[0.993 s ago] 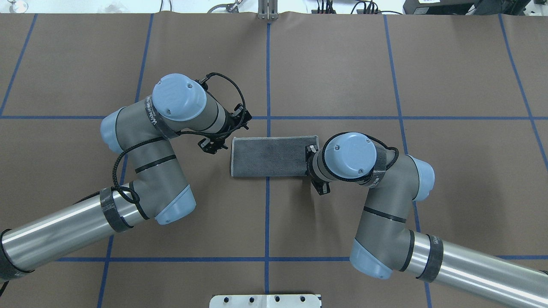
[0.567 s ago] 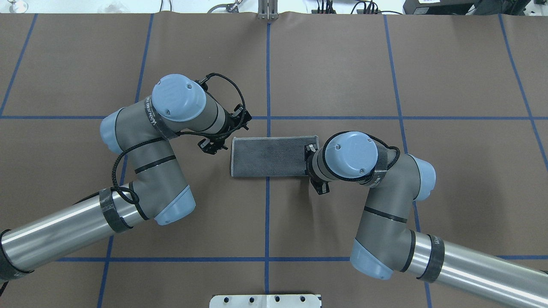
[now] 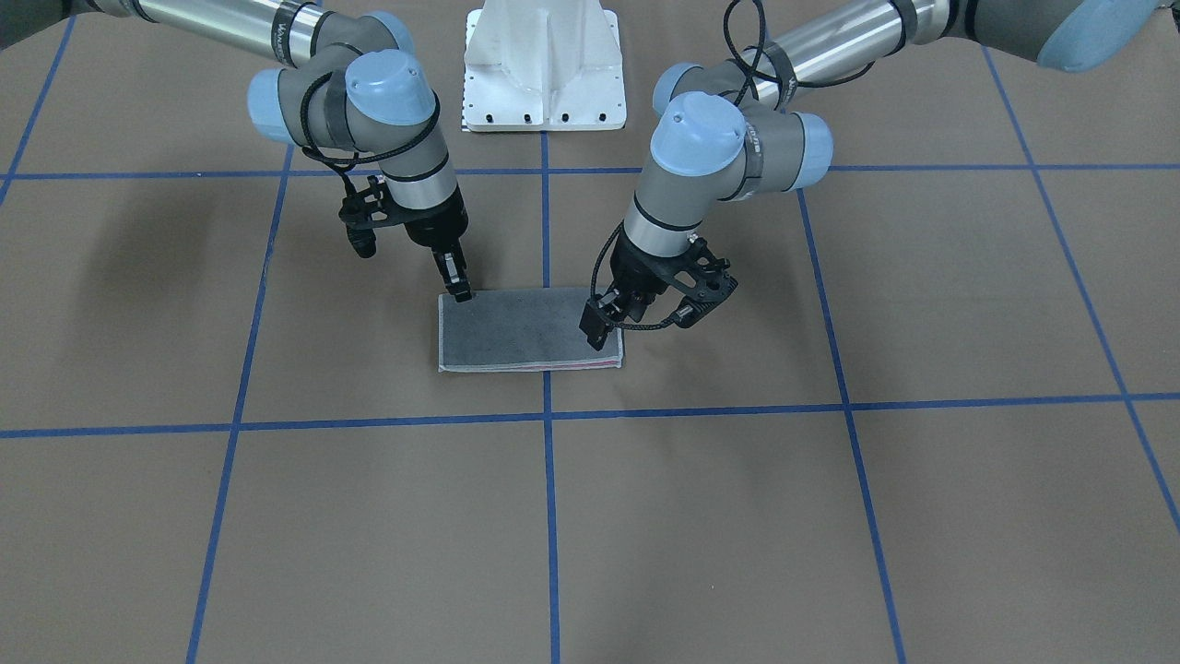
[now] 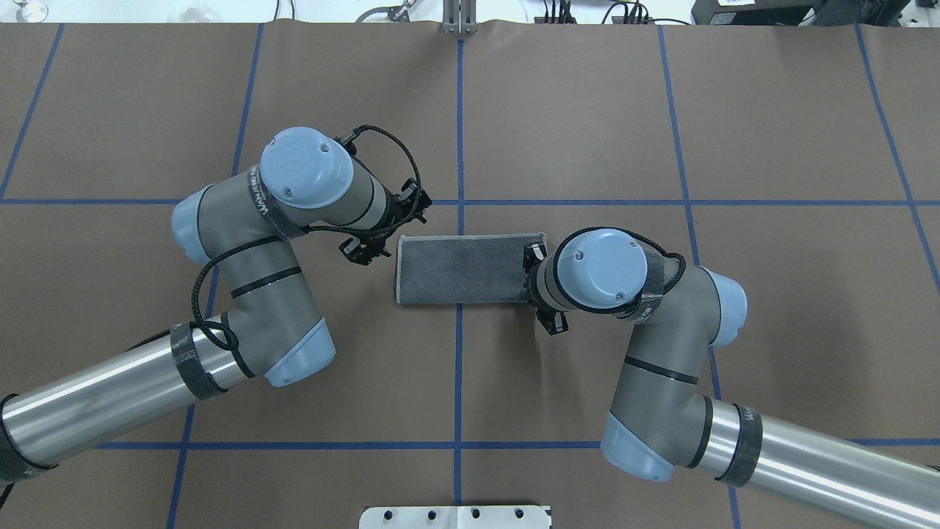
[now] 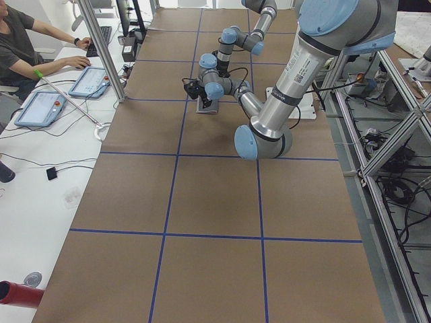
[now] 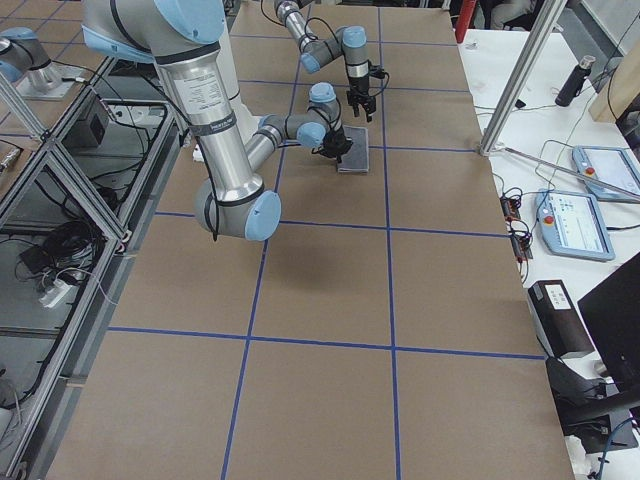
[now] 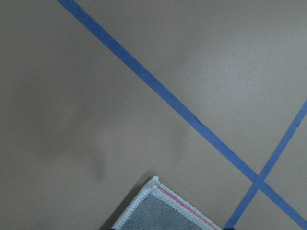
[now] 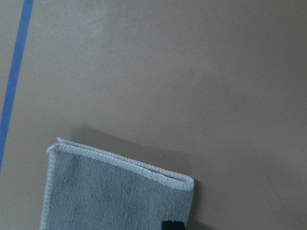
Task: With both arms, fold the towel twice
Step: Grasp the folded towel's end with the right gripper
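Slight right tool [image 3: 458, 293] shift; towel [image 3: 525, 337] beneath

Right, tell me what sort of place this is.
Most likely a robotics lab set up for recording. A table taped into a blue grid, a side desk with teach pendants and a seated person, aluminium framing and loose cables.

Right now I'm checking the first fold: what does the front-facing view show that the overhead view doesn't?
Only the front-facing view shows a pink-red strip between the towel's layers, and the right gripper down to its tip. Only the overhead shows the table's far edge with cables beyond. Both show the towel as a dark grey rectangle, with the left gripper by one short end.
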`<state>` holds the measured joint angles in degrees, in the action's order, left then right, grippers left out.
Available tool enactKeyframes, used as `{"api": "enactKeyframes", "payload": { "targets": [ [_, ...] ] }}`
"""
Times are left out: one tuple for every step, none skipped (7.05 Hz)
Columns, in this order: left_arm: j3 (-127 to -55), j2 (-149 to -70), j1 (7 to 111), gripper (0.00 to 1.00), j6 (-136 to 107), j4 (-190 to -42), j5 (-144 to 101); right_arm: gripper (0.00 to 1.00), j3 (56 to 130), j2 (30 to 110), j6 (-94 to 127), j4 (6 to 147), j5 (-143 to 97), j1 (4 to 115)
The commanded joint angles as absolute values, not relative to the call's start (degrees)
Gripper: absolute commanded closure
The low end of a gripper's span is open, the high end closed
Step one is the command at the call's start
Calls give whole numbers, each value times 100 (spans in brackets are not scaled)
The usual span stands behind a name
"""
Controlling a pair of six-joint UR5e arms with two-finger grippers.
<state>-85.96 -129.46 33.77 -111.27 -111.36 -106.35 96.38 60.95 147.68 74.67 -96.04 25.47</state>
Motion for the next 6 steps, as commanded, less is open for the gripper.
{"api": "enactKeyframes", "payload": {
  "targets": [
    [-8587, -12946, 3366, 20, -11127, -11136, -10635, 57, 9606, 6091, 14774, 7471, -9527, 2531],
    [-8587, -12946, 3366, 20, -11127, -11136, -10635, 58, 9546, 6091, 14757, 7471, -9527, 2531],
    [-8587, -12946, 3366, 20, -11127, -11136, -10635, 59, 9536, 6091, 14766, 7471, -9527, 2514],
    [-8587, -12946, 3366, 20, -11127, -11136, -10635, 77, 9536, 6091, 14774, 7471, -9527, 2496],
    [-8587, -12946, 3366, 20, -11127, -11136, -10635, 100, 9536, 6100, 14757, 7462, -9536, 2496],
    [-8587, -12946, 3366, 20, -11127, -11136, -10635, 100, 9554, 6108, 14713, 7462, -9536, 2487]
  ]
}}
